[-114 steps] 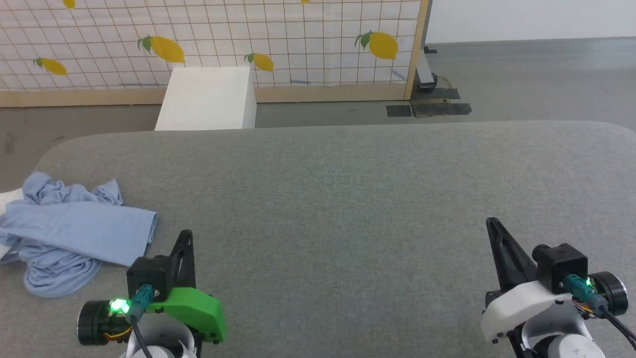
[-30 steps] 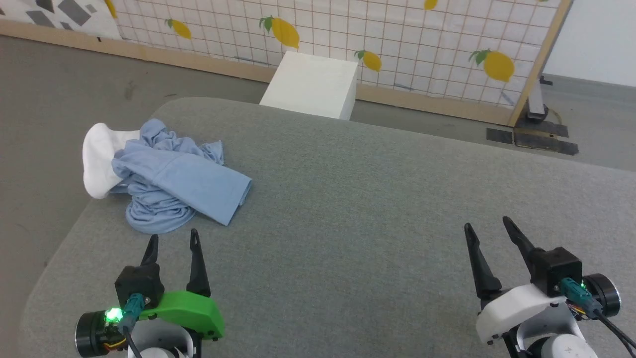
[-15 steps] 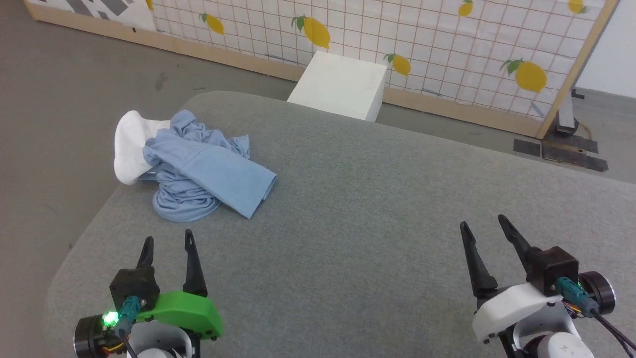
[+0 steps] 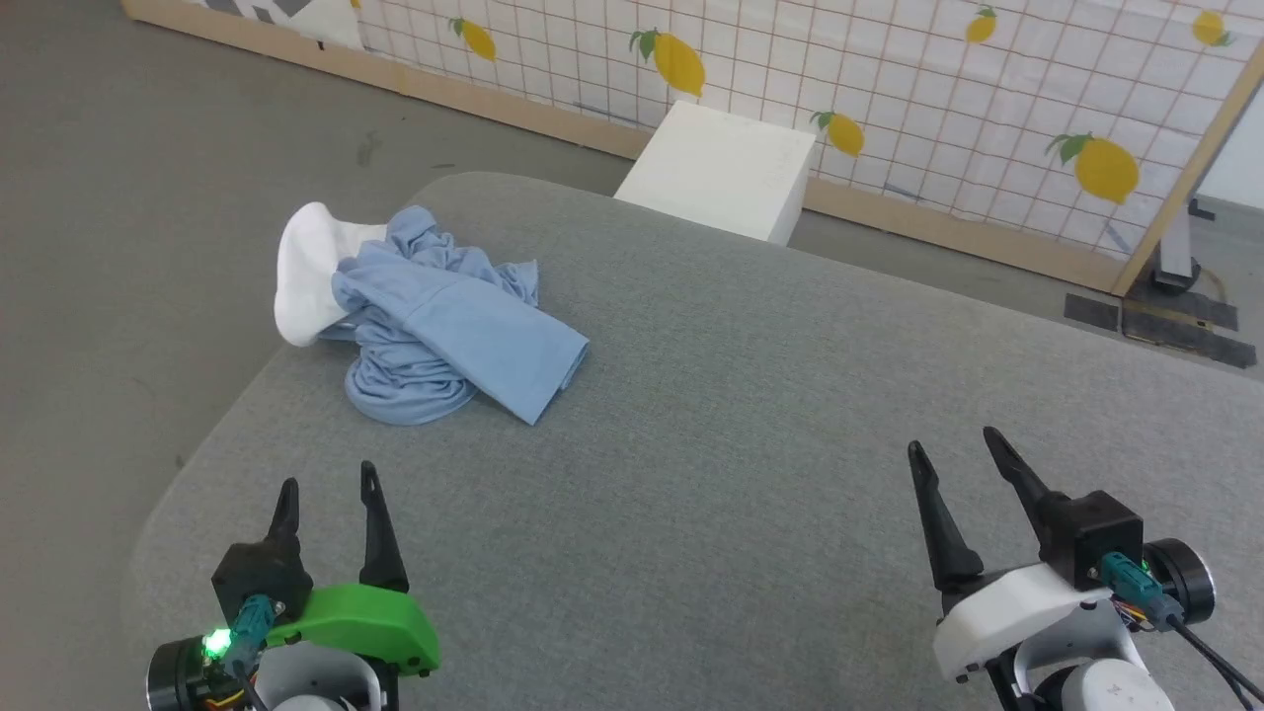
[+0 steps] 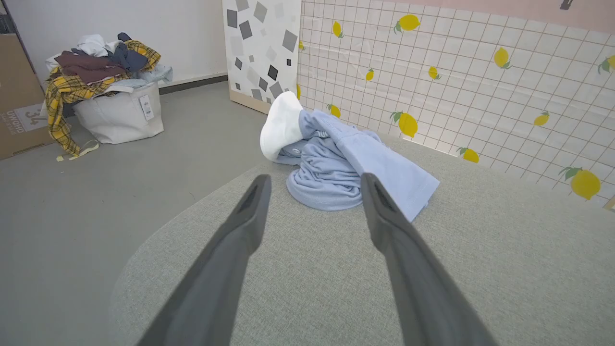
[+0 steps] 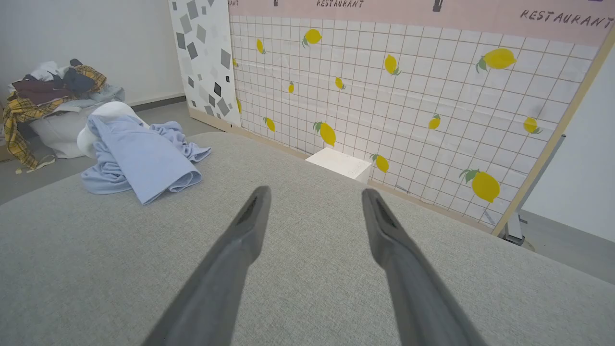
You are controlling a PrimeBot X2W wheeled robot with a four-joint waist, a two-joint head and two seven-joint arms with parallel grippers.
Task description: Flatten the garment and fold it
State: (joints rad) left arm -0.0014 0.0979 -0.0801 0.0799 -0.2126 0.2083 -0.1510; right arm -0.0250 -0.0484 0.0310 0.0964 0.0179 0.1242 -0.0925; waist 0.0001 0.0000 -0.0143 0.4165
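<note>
Table [image 4: 750, 434]: grey, cloth-topped | garment [image 4: 459, 331]: crumpled, far-left edge | backdrop [image 4: 938, 94]: lemon-tiled

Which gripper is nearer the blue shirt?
Left. The left gripper sits just short of the garment, not touching; the right gripper is far off to its right.

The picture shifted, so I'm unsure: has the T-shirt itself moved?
No. The T-shirt still overhangs the left edge of the table the same way; the camera turned.
</note>
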